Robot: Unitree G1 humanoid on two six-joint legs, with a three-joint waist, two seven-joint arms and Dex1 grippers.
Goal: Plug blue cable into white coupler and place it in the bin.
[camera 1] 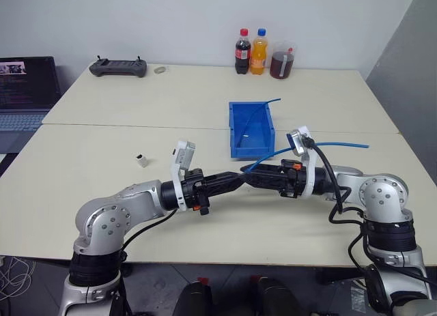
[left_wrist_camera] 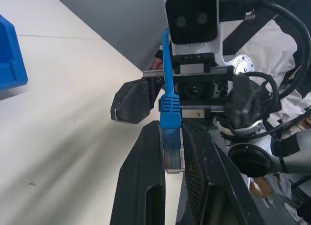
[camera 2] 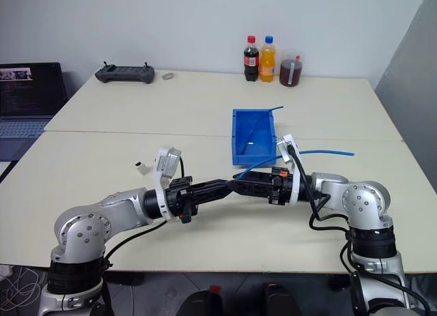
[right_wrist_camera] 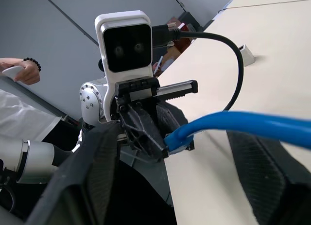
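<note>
Cable (left_wrist_camera: pixel 166 79) handling is the step in hand: the left gripper (left_wrist_camera: pixel 173 152) has its fingers clenched on the blue cable's clear plug (left_wrist_camera: pixel 173 149), held above the counter (camera 1: pixel 102 173). Facing it, the right gripper (right_wrist_camera: pixel 170 152) has fingers spread around the cable, grasping nothing. The white coupler (camera 1: pixel 141 159) lies untouched on the counter, well apart from the blue bin (camera 1: pixel 235 135). Next, probably, the left gripper must fetch that coupler.

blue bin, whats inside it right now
Inside the open-topped bright-blue plastic bin lies a thin blue cable, one end rising past the far right corner. The small white coupler is not in it; it sits on the table. The near wall hides the floor just behind it.
</note>
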